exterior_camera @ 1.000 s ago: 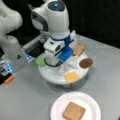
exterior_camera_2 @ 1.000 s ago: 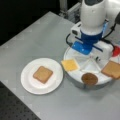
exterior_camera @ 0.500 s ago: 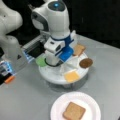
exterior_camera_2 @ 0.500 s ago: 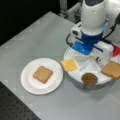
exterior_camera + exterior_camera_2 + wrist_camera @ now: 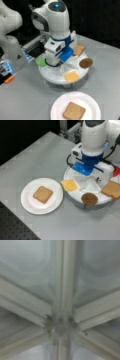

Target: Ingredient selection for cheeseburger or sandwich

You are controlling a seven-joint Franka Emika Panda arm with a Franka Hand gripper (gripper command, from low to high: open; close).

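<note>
My gripper (image 5: 56, 63) hangs low over the middle of the white divided tray (image 5: 53, 77); its fingers do not show in the wrist view, which is filled by the tray's divider hub (image 5: 61, 325). Around the tray lie the ingredients: a bread slice (image 5: 79, 49), a dark patty (image 5: 86, 63), a yellow cheese square (image 5: 72, 75) and green lettuce (image 5: 40, 61). A red tomato (image 5: 116, 171) peeks out at a front view's right edge. Another bread slice (image 5: 74, 111) lies alone on the white plate (image 5: 57, 106). Nothing shows between the fingers.
The arm's white base (image 5: 11, 47) and a dark box with blue lights (image 5: 32, 51) stand at a front view's left. The grey table (image 5: 32, 157) spreads around the plate (image 5: 27, 205) and the tray (image 5: 75, 200).
</note>
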